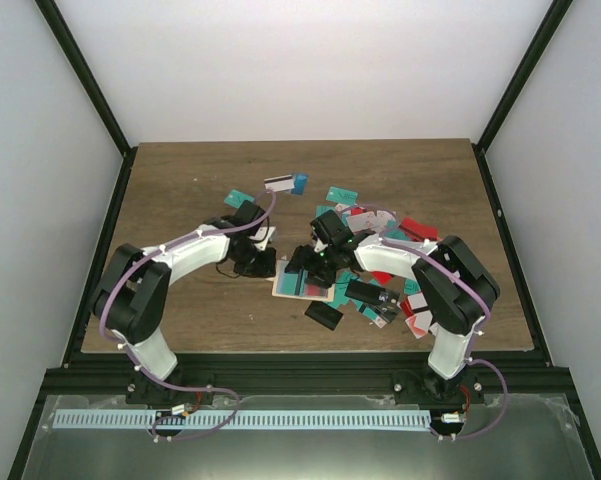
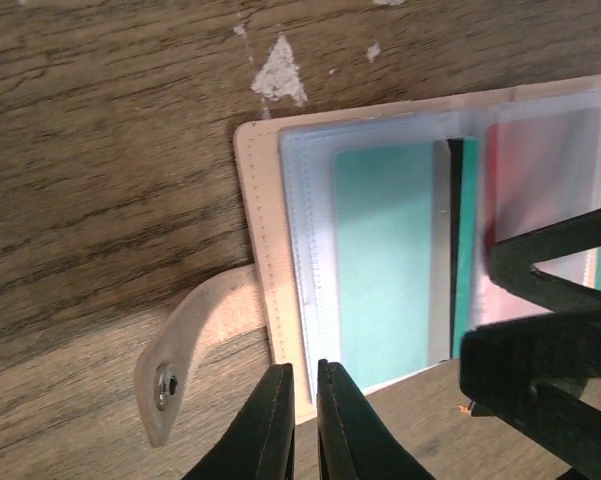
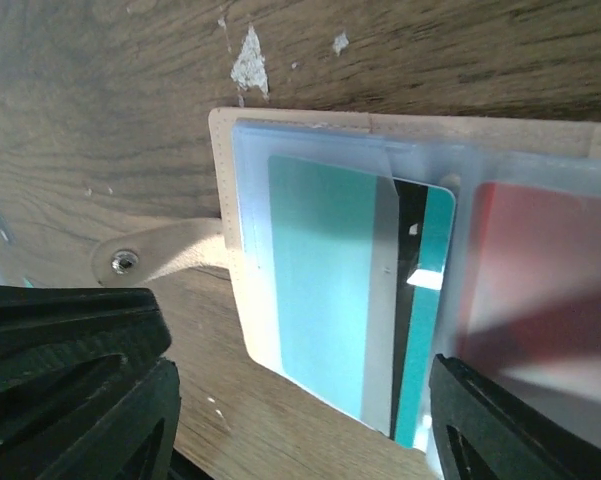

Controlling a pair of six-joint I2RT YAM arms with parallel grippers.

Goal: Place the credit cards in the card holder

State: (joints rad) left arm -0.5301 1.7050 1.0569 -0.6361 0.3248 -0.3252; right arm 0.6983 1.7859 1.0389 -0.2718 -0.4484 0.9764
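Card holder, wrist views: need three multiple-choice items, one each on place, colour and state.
1. Where is the teal plastic card?
A) inside a clear sleeve of the tan folding card holder
B) on top of the shut holder
C) hanging in the air

2. What colour is the other sleeved card, farthest from the snap tab?
A) yellow
B) red
C) purple

3. The holder is:
A) snapped shut
B) standing on edge
C) lying open

Answers:
1 A: the teal shows through the frosted plastic.
2 B: red fills that sleeve.
3 C: both sleeves face up and the tab is unfastened.
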